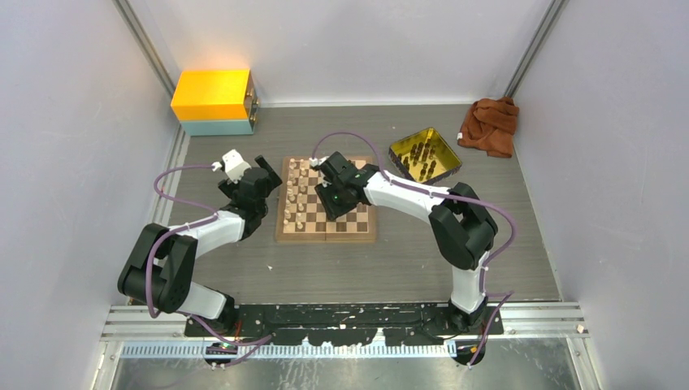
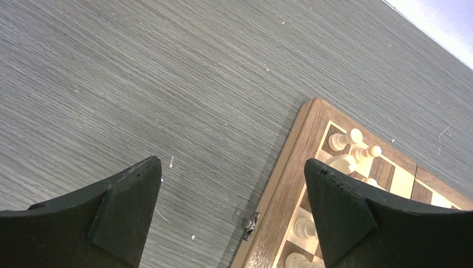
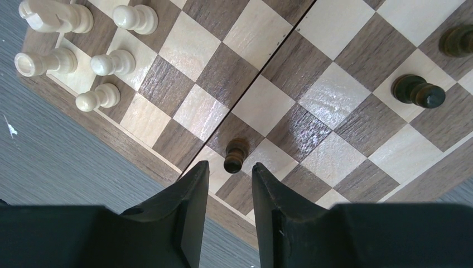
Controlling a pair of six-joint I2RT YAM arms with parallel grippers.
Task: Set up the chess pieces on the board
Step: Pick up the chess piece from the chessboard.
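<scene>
Mid-setup on the counter [image 1: 366, 268]: the pale chess pieces [image 1: 296, 197] stand ranked along the left side of the board [image 1: 357, 227], and I judge that side close to done. Only three dark ones show on the squares in the right wrist view, and a batch of dark chess pieces [image 1: 422, 158] lies in the yellow tray [image 1: 443, 153], so most of the dark side is left.

My right end effector [image 3: 227, 170] hangs low over the board, jaws a narrow gap apart and gripping nothing. A dark pawn [image 3: 236, 155] stands just beyond its tips, beside the centre seam.

My left end effector [image 2: 231, 167] is spread wide and empty over bare counter, just off the board's left edge.
</scene>
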